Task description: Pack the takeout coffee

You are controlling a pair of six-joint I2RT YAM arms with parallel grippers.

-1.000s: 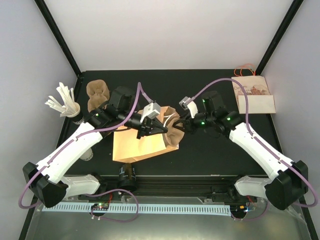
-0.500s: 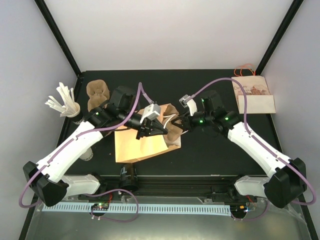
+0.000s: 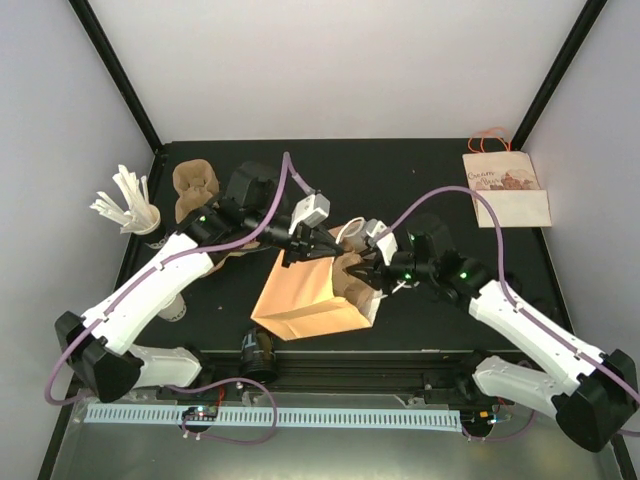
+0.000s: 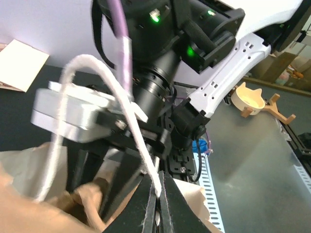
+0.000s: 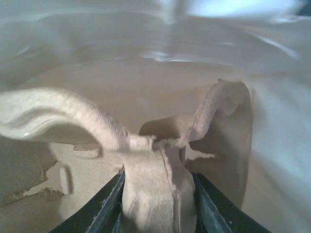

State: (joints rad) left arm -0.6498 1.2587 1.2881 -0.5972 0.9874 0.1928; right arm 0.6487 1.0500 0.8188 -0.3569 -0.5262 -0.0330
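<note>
A brown paper bag [image 3: 305,300] lies tipped at the table's middle, its mouth facing right. My left gripper [image 3: 318,245] is shut on the bag's white cord handle [image 4: 112,87], which rises from its fingertips [image 4: 158,194] and holds the mouth up. My right gripper [image 3: 368,272] is shut on a moulded pulp cup carrier [image 3: 350,275] at the bag's mouth. In the right wrist view the carrier [image 5: 155,189] fills the gap between the jaws, with the bag's inner wall [image 5: 146,87] all around. A dark-lidded cup [image 3: 258,350] stands at the near edge.
A second pulp carrier [image 3: 195,185] lies at the back left, beside a cup of white stirrers [image 3: 130,205]. A printed paper bag [image 3: 505,190] lies flat at the back right. A white cup [image 3: 172,305] shows under my left arm.
The bag has swung and its mouth has been lifted by the handle. My right gripper has moved down, carrying the carrier into the bag's mouth.
</note>
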